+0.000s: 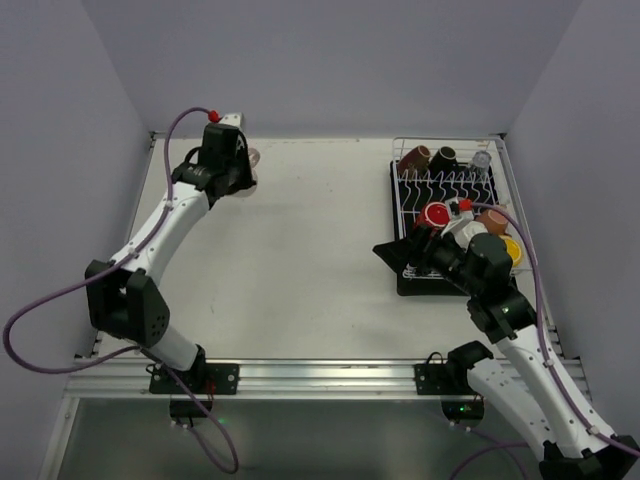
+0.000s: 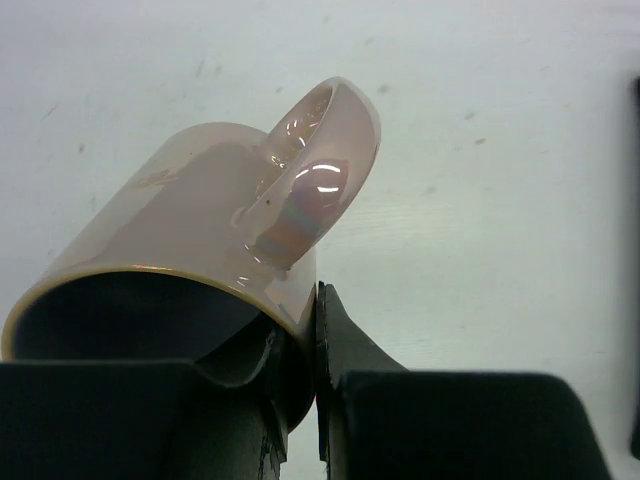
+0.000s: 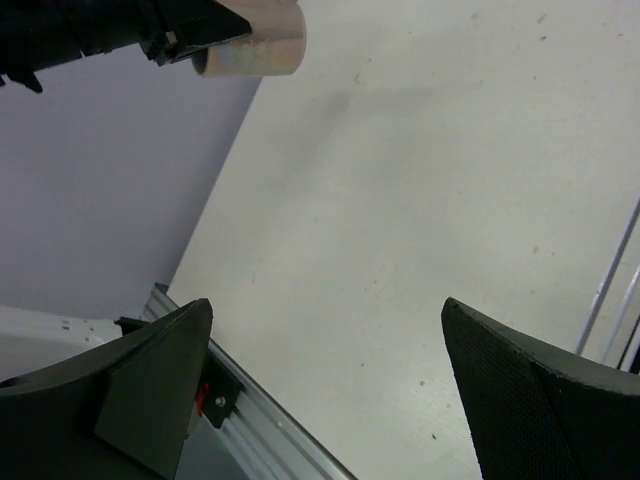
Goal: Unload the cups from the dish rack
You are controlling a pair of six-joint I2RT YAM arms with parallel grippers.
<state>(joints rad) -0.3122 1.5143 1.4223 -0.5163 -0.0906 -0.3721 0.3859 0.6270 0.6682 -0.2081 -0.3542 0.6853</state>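
Observation:
My left gripper (image 1: 238, 172) is at the far left of the table, shut on the rim of a pale mug (image 1: 251, 159). In the left wrist view the mug (image 2: 200, 220) lies tilted, handle up, its wall pinched between the fingers of this gripper (image 2: 318, 335). My right gripper (image 1: 402, 256) is open and empty at the front left corner of the dish rack (image 1: 445, 182). The right wrist view shows this gripper (image 3: 325, 320) over bare table and the pale mug (image 3: 255, 45) far off. In the rack sit a brown mug (image 1: 415, 158), a black mug (image 1: 443, 157), a clear glass (image 1: 481, 160), a red mug (image 1: 434, 215), a white mug (image 1: 466, 232) and a yellow mug (image 1: 511, 249).
The rack stands on a black tray (image 1: 412, 287) at the right side, close to the right wall. Rack wires (image 3: 610, 280) show at the right edge of the right wrist view. A metal rail (image 1: 300, 375) runs along the table's near edge. Purple cables hang from both arms.

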